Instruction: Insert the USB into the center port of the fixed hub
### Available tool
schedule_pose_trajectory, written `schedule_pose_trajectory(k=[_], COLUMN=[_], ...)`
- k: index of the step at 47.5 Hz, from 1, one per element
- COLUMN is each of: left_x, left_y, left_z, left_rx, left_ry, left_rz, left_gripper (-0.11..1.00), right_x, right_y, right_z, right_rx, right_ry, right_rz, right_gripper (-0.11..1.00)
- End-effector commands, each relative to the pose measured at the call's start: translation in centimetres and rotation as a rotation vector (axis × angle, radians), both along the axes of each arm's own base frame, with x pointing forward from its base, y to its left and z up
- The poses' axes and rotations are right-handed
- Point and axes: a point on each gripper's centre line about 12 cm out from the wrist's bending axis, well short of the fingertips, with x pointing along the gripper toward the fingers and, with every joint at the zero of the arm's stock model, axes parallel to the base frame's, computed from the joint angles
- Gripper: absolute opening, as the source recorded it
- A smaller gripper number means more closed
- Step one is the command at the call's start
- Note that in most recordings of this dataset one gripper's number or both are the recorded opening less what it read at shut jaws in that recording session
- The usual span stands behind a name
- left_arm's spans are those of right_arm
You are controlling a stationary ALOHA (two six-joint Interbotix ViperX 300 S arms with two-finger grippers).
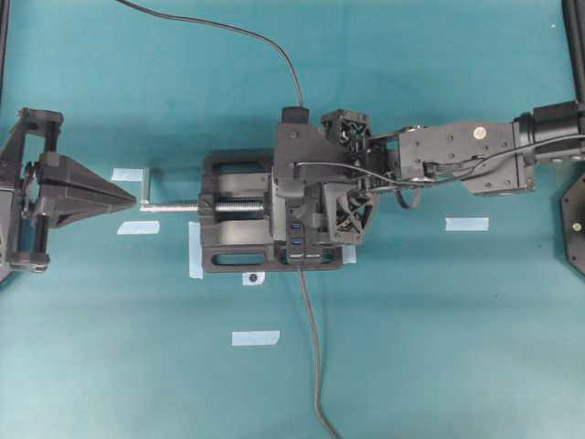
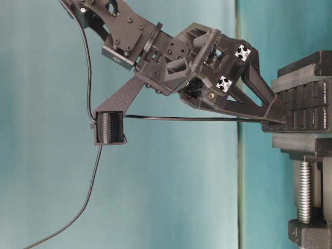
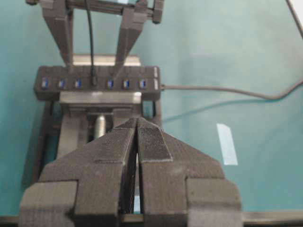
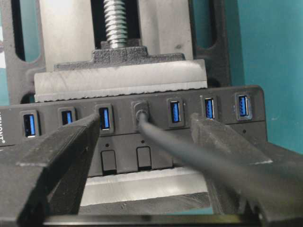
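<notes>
The fixed hub (image 4: 142, 127) is a long black bar with a row of blue slots, clamped in a black vise (image 1: 239, 224). The USB (image 4: 140, 112) sits plugged into the center port, the fourth slot, and its dark-grey cable (image 4: 199, 158) runs back toward the camera. My right gripper (image 4: 142, 139) is open, with one finger on each side of the plug and cable, touching neither. The left wrist view shows the plug (image 3: 93, 80) in the hub (image 3: 99, 83). My left gripper (image 3: 137, 124) is shut and empty, well back from the vise at the left of the overhead view (image 1: 131, 196).
The vise's silver screw (image 1: 174, 208) points toward my left gripper. The hub's own cable (image 1: 313, 357) trails to the front edge. Several strips of pale tape (image 1: 255, 337) lie on the teal table. Another cable (image 1: 228, 32) runs off the top edge.
</notes>
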Motion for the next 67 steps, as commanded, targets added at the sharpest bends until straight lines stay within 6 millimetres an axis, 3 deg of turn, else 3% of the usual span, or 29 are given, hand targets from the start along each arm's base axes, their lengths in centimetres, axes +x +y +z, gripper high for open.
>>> schedule_pose_trajectory(k=[1, 14, 42, 67], left_x=[0.3, 0.3, 0.3, 0.3], left_y=[0.0, 0.0, 0.0, 0.0], left_z=[1.0, 1.0, 1.1, 1.1], left_rx=[-0.001, -0.001, -0.002, -0.001], left_ry=[-0.028, -0.028, -0.031, -0.031], left_rz=[-0.001, -0.001, -0.001, -0.001], left_gripper=[0.0, 0.0, 0.0, 0.0], right_x=[0.4, -0.4, -4.1, -7.6], right_y=[0.0, 0.1, 0.6, 1.3], right_z=[2.5, 3.8, 6.3, 6.6], right_rx=[0.0, -0.001, -0.001, 0.03], right_ry=[-0.073, -0.094, -0.172, -0.301], right_rz=[-0.002, -0.004, 0.004, 0.006], right_gripper=[0.8, 0.8, 0.8, 0.8])
